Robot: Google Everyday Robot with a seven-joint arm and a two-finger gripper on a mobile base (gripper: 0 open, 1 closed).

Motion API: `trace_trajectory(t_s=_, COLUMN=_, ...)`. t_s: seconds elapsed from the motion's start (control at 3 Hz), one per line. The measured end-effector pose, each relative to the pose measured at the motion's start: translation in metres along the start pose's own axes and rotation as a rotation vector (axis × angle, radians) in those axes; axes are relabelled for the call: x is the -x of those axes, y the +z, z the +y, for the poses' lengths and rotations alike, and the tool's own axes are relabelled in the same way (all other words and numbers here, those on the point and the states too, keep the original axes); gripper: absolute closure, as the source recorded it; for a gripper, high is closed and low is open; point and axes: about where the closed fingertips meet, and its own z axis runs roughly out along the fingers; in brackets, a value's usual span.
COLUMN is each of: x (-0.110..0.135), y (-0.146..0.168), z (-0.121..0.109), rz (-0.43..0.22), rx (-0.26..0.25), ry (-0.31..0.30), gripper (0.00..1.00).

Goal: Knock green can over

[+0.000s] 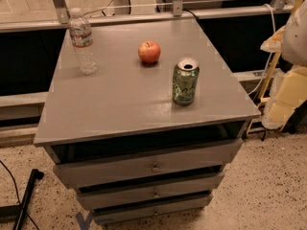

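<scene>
The green can (185, 81) stands upright on the grey cabinet top (120, 99), near its right front part, its silver opened top facing up. Its body is mottled green and white. My gripper (287, 97) is a pale cream and white shape at the right edge of the view, off the cabinet and well to the right of the can, at about the can's height. It touches nothing on the cabinet.
A red apple (149, 51) sits behind and left of the can. A clear water bottle (82, 41) stands at the back left. The cabinet has several drawers (153, 166). A railing (144, 18) runs behind it. A black pole (26, 195) lies on the floor at the left.
</scene>
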Motion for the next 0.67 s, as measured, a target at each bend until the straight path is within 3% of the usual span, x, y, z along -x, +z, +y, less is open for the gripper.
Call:
trace_trajectory(t_s=0.33, x=0.001, y=0.001, z=-0.001, rz=-0.011, rx=-0.005, ry=0.001, gripper=0.00)
trace_trajectory(t_s=0.67, x=0.009, y=0.010, z=-0.015, rz=-0.158, rx=-0.050, ry=0.017, gripper=0.00)
